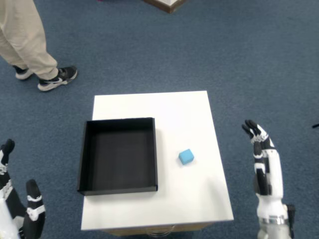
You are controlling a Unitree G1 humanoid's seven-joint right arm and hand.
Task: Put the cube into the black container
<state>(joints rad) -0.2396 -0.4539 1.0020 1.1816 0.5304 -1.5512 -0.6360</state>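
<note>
A small light-blue cube (186, 156) lies on the white table (184, 112), just right of the black container (118, 155). The container is a shallow square tray, open on top, with nothing inside it. My right hand (261, 152) hovers off the table's right edge, well to the right of the cube, fingers straight and apart, holding nothing. The left hand (20, 204) shows at the bottom left corner, off the table's left side.
Blue carpet surrounds the small table. A person's legs and sneakers (57, 78) stand at the upper left, beyond the table's far left corner. A wooden furniture corner (167, 4) pokes in at the top edge.
</note>
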